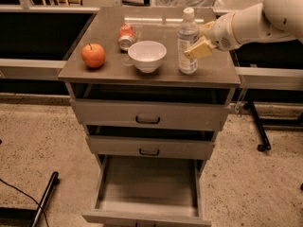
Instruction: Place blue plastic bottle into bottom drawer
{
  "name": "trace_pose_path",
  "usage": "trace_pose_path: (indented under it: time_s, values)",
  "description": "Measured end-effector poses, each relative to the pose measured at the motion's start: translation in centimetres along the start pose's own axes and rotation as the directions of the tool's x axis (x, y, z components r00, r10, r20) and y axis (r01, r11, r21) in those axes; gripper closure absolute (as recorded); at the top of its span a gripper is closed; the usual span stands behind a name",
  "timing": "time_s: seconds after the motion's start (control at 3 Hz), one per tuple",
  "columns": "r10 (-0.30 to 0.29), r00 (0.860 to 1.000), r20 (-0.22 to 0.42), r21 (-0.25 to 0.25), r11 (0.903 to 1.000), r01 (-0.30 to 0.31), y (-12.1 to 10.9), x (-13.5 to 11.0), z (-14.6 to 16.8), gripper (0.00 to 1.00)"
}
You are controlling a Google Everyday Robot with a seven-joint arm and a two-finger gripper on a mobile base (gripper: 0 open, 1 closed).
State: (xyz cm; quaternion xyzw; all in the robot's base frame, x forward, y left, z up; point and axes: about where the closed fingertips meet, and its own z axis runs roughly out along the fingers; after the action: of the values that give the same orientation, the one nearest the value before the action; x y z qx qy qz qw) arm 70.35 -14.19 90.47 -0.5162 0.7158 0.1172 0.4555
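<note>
The blue plastic bottle, clear with a white cap and pale label, stands upright on the right part of the grey cabinet top. My gripper reaches in from the right at the bottle's mid-height. It is closing on the bottle, one fingertip on the near side and one on the far side. The bottom drawer is pulled out below and its tray holds nothing.
A white bowl stands just left of the bottle. A red soda can lies behind the bowl, and a red apple sits at the left. The two upper drawers are slightly open. A black-wheeled stand leg is at the right.
</note>
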Motion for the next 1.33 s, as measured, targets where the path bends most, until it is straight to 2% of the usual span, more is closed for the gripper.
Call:
trace_pose_path:
  time_s: [0.33, 0.67, 1.0, 1.33]
  values:
    - [-0.011, 1.0, 0.011, -0.022, 0.9997, 0.012, 0.2, -0.3, 0.4, 0.92]
    - [0.001, 0.997, 0.083, -0.041, 0.9992, 0.002, 0.7, 0.0, 0.1, 1.0]
    - [0.01, 0.977, 0.212, -0.038, 0.9993, -0.002, 2.6, -0.4, -2.4, 1.0]
    - [0.037, 0.967, 0.252, -0.057, 0.9981, -0.023, 6.5, 0.7, -6.1, 1.0]
